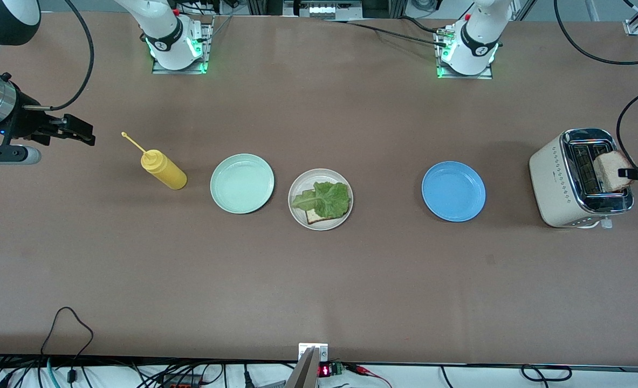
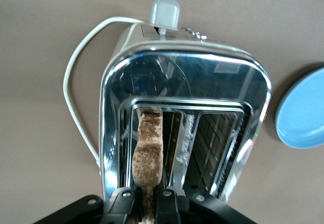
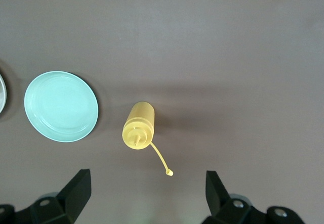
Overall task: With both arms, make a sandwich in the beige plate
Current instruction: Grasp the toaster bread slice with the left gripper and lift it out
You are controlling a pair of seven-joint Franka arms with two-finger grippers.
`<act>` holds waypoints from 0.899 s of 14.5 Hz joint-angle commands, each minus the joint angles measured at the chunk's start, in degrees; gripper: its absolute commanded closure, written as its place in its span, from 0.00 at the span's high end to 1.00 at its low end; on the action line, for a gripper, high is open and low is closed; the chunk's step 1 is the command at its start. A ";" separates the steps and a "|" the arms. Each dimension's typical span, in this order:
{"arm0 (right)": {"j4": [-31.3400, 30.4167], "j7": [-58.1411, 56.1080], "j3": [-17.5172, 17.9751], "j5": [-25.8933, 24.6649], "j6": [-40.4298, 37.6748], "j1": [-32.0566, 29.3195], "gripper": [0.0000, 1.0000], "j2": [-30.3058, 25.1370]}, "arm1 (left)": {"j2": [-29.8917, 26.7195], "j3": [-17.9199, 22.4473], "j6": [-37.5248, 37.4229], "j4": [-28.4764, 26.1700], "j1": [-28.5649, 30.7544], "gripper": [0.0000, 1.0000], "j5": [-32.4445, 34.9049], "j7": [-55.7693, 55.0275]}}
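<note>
The beige plate (image 1: 296, 186) sits mid-table and holds one bread slice (image 1: 313, 217) under a green lettuce leaf (image 1: 324, 198). A second bread slice (image 1: 610, 170) stands on edge, partly in one slot of the toaster (image 1: 553, 180). My left gripper (image 1: 628, 173) is shut on its upper edge. In the left wrist view the slice (image 2: 148, 150) runs between the fingers (image 2: 169, 204) of the left gripper (image 2: 148, 204), above the chrome toaster top (image 2: 182, 82). My right gripper (image 1: 87, 133) waits open and empty over the right arm's end of the table, shown as (image 3: 147, 193) in its wrist view.
A yellow squeeze bottle (image 1: 163, 170) (image 3: 138, 125) stands beside a mint-green plate (image 1: 242, 183) (image 3: 61, 106) toward the right arm's end. A blue plate (image 1: 453, 191) (image 2: 304, 118) lies between the beige plate and the toaster. The toaster's white cord (image 2: 76, 113) trails on the table.
</note>
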 commanded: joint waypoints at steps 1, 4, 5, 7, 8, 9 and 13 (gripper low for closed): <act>1.13 0.63 -0.59 0.83 -0.64 0.32 1.00 0.34 | -1.88 -1.06 -9.20 8.11 -0.48 0.01 1.12 1.45; 0.95 0.63 -0.50 0.83 -1.17 1.02 1.00 0.25 | -1.88 -1.85 -17.39 15.33 -2.94 0.01 0.95 1.54; 0.95 0.63 -0.50 0.83 -1.08 1.03 1.00 0.25 | -1.97 -2.72 -20.02 16.83 -4.08 0.01 0.86 1.54; 0.95 0.63 -0.50 0.83 -0.90 1.02 1.00 0.25 | -3.54 -6.14 -24.77 17.46 -6.98 0.01 1.21 0.14; 0.95 0.63 -0.50 0.83 -0.90 1.03 1.00 0.25 | -4.51 -7.81 -26.10 16.94 -8.73 0.00 0.69 -2.30; 0.95 0.63 -0.50 0.83 -0.82 1.03 1.00 0.25 | -4.87 -9.74 -26.81 16.06 -10.66 0.00 0.51 -5.20; 0.95 0.63 -0.50 0.83 -0.73 1.03 1.00 0.25 | -3.29 -15.39 -23.15 8.61 -12.96 0.00 -13.43 -14.36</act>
